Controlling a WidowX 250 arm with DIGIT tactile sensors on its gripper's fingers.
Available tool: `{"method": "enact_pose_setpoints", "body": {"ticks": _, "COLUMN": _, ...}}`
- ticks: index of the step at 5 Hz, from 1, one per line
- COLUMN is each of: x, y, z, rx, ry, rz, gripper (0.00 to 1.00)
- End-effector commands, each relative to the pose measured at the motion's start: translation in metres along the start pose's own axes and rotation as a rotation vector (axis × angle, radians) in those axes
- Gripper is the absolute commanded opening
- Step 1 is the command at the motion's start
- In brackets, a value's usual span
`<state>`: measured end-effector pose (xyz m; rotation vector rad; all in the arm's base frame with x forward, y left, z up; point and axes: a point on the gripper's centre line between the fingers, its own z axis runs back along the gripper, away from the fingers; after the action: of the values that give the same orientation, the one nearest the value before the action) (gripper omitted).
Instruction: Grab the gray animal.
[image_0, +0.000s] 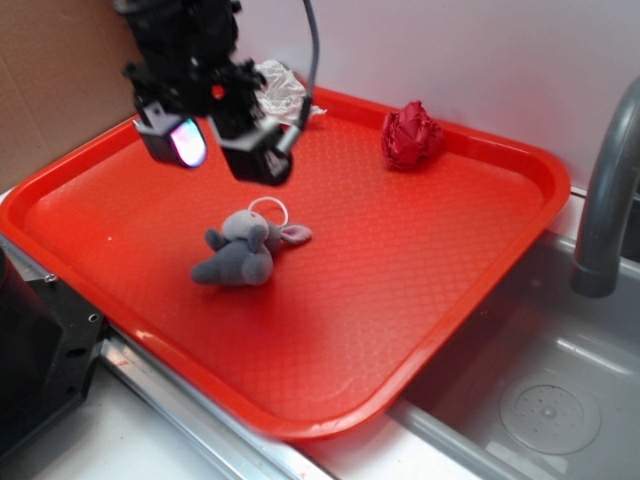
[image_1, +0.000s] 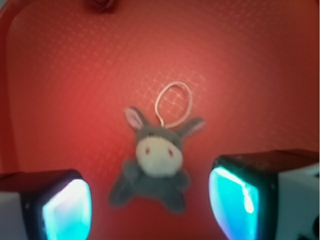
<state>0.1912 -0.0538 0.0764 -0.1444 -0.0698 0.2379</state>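
Exterior: red tray holds gray animal, red paper ball.

Exterior cam is sitting high off to one side, looking down diagonally across the whole red textured plastic tray. Wrist cam is pointing straight down, hovering close, so both are sharing the tray's middle.

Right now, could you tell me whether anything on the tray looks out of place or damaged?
Nothing looks damaged. The gray animal lies flat mid-tray, white loop splayed. A crumpled white paper wad and red paper ball sit near the far rim. The gripper hangs open above.
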Motion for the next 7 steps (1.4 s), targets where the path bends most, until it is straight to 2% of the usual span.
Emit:
{"method": "enact_pose_setpoints", "body": {"ticks": 1, "x": 0.009, "y": -0.009, "z": -0.036, "rx": -0.024, "ry": 0.067, "rz": -0.014, "gripper": 1.0}}
{"method": "enact_pose_setpoints", "body": {"ticks": 2, "x": 0.003, "y": -0.021, "z": -0.042, "rx": -0.021, "ry": 0.118, "rz": -0.016, "gripper": 1.0}}
{"method": "enact_pose_setpoints", "body": {"ticks": 3, "x": 0.0, "y": -0.022, "z": -0.043, "rx": -0.001, "ry": 0.181, "rz": 0.0, "gripper": 0.0}}
{"method": "enact_pose_setpoints", "body": {"ticks": 4, "x": 0.006, "y": -0.026, "z": -0.046, "rx": 0.021, "ry": 0.199, "rz": -0.019, "gripper": 0.0}}
{"method": "enact_pose_setpoints", "body": {"ticks": 5, "x": 0.021, "y": -0.034, "z": -0.019, "rx": 0.036, "ry": 0.144, "rz": -0.094, "gripper": 0.0}}
{"method": "enact_pose_setpoints", "body": {"ticks": 6, "x": 0.024, "y": -0.033, "z": 0.033, "rx": 0.077, "ry": 0.018, "rz": -0.269, "gripper": 0.0}}
{"method": "enact_pose_setpoints", "body": {"ticks": 7, "x": 0.028, "y": -0.006, "z": 0.088, "rx": 0.098, "ry": -0.012, "rz": -0.235, "gripper": 0.0}}
